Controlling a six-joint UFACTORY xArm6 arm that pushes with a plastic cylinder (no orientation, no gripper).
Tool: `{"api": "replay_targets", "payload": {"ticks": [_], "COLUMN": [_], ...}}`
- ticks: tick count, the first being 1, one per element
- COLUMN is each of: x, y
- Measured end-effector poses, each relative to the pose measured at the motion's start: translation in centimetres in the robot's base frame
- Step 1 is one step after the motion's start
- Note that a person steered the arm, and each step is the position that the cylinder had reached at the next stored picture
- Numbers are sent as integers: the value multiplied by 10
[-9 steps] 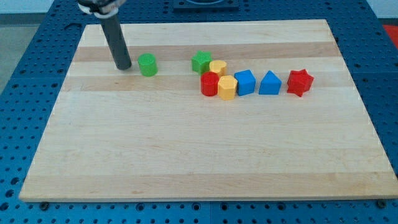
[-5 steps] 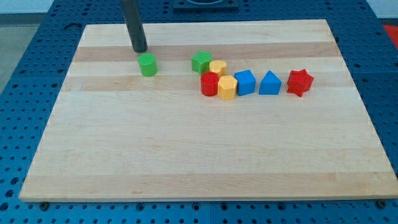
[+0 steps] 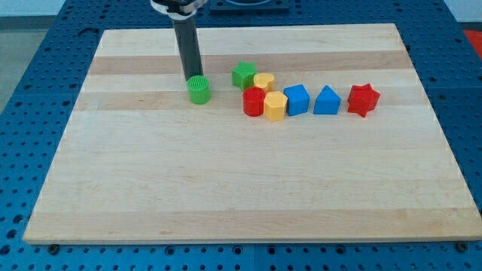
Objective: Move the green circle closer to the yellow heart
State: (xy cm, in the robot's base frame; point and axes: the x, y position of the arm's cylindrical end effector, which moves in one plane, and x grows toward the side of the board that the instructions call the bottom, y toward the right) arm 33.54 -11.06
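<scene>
One green circle [image 3: 199,89] lies left of one yellow heart [image 3: 263,81], apart; my tip [image 3: 193,77] touches its top-left edge. The end effector is a rod, grasping nothing. Eight blocks on the surface [image 3: 248,188].

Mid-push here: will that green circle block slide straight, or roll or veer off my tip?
The green circle block stands on its flat face, so it should slide, not roll. Being round, it may slip sideways off my tip, which touches its upper-left edge. The smooth wooden board probably offers little resistance.
</scene>
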Motion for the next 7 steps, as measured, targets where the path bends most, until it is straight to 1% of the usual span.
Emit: {"api": "replay_targets", "payload": {"ticks": [1,2,3,4,5,6,7], "x": [0,8,32,33,33,33,50], "y": [-33,-45,-16,41,77,71,57]}}
